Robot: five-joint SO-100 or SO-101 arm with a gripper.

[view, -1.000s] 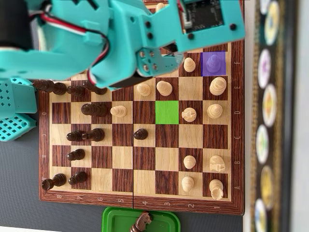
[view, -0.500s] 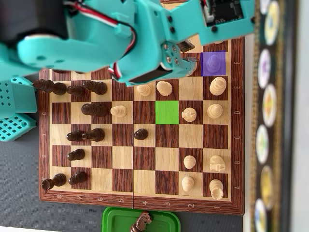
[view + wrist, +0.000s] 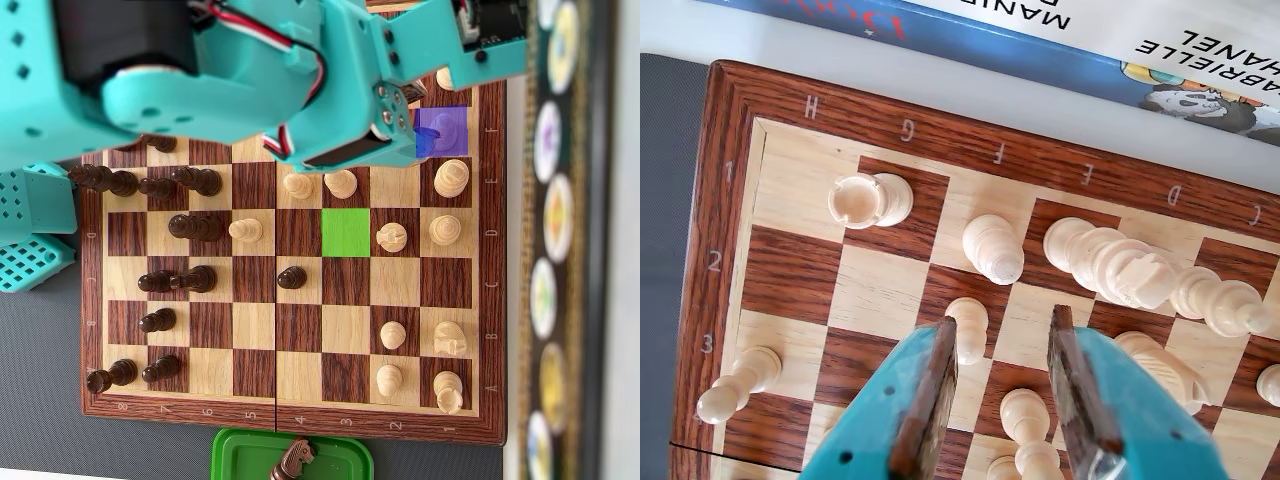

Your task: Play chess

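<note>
Beyond the open, empty hand [image 3: 1002, 360], farther up the wrist view, stands the upright bishop [image 3: 994, 249], probably the piece on the overhead view's purple square [image 3: 447, 130]; its neighbouring pawn [image 3: 968, 328] sits between the fingertips.

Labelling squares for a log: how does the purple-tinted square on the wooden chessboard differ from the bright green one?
The purple-tinted square lies at the board's edge rank; the bright green square sits further inward, in another file. The purple one holds a piece, tinted too; the green one is bare. The teal arm partly overlaps the purple one; the green is unobstructed. Both are solid colour overlays covering one square of the wooden chessboard.
</note>
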